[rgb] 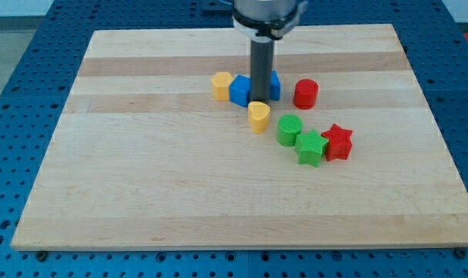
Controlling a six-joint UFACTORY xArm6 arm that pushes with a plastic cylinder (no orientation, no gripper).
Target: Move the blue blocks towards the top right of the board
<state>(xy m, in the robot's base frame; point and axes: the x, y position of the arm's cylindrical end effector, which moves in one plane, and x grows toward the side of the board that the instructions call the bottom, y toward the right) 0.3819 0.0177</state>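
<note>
my tip (261, 98) stands between two blue blocks (240, 91), their row running left-right; no claw shows.

Blue blocks (240, 91) partly behind rod (262, 69)

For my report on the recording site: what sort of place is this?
Probably a robotics lab bench, not a home. A wooden board lies on a blue table with rows of mounting holes, the arm's dark rod stands over it, and small printed blocks like the red star lie there.

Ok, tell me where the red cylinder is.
The red cylinder stands right of centre in the view's upper half, just right of the blue blocks, above the green cylinder.
</note>
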